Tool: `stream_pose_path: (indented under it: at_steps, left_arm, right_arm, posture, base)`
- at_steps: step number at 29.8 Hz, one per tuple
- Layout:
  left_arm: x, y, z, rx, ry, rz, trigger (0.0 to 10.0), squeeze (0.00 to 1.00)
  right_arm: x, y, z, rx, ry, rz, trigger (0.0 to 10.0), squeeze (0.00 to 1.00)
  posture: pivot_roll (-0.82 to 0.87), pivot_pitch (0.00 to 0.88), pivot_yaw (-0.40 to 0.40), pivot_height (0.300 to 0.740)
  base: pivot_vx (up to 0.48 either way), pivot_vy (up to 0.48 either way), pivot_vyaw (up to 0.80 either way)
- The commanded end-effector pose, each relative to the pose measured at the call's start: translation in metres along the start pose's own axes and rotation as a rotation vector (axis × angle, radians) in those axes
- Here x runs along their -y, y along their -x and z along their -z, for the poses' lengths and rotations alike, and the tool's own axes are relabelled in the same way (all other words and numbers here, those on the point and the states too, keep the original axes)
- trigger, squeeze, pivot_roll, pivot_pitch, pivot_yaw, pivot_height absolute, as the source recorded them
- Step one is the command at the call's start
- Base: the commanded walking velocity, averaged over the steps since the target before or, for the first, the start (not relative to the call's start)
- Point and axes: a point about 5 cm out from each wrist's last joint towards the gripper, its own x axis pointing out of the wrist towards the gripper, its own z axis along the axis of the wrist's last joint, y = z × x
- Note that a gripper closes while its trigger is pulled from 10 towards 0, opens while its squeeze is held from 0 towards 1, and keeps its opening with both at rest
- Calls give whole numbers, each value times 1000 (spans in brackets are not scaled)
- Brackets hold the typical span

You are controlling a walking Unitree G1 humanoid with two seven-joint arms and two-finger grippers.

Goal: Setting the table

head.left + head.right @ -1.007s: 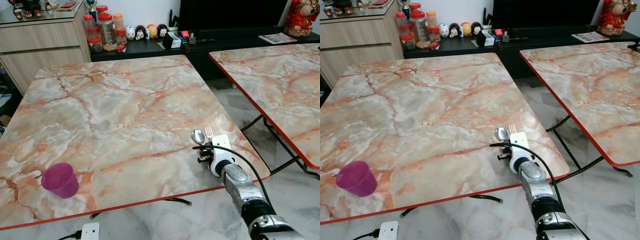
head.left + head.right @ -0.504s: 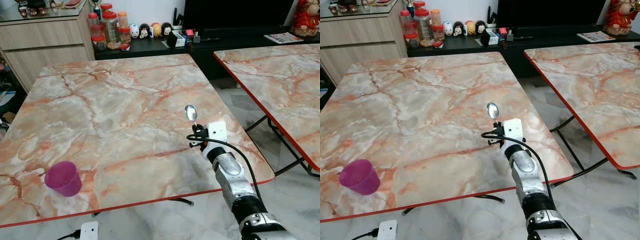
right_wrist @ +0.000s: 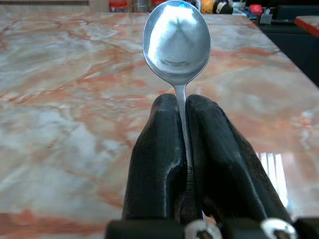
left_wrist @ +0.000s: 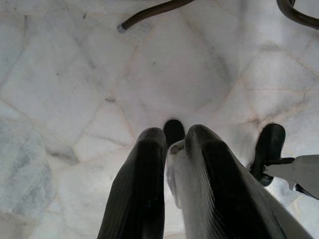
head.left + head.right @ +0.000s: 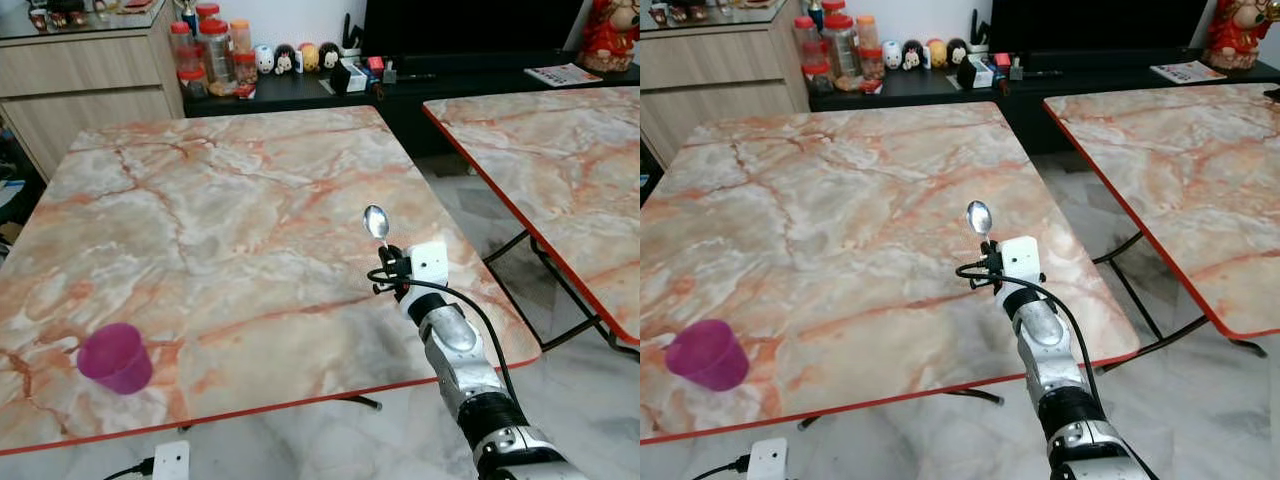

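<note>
**Spoon now held alone, fork still on the table**

The right gripper (image 5: 388, 262) hangs over the marble surface (image 5: 220, 220) near its right edge, its jaws clamped together on the handle of a metal spoon (image 5: 376, 221). The spoon stands upright with its bowl uppermost, clear of the tabletop. In the right wrist view the two black fingers (image 3: 154, 149) press against either side of the thin handle, and the bowl of the spoon (image 3: 176, 41) rises just past their tips.

A second ago the gripper was lower and closer to the right front corner of the surface, with the spoon and a fork showing side by side above it. Half a second ago only the spoon showed, and the gripper had lifted and come inward over the surface. Now it sits much as it did then, shifted a little further toward the middle, the spoon still upright.

A pink cup (image 5: 115, 357) stands on the surface near the front left corner, well apart from the gripper, in about the same place as before.

The left gripper (image 4: 174, 144) hangs idle over the pale floor tiles (image 4: 75, 74), its jaws close together with nothing between them.
</note>
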Motion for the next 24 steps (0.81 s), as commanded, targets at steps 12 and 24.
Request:
stream_pose_path:
  at_steps: [12,24]
  left_arm:
    - [-1,0,-3,16,1,-9,10000,0]
    - [1,-1,-5,22,8,-7,10000,0]
  right_arm:
    - [2,-1,-11,63,35,-3,10000,0]
    - [6,-9,-31,139,55,6,10000,0]
  posture:
    - [-27,0,-6,740]
    - [-29,0,-5,740]
  base:
    - [0,-415,0]
    - [0,-469,0]
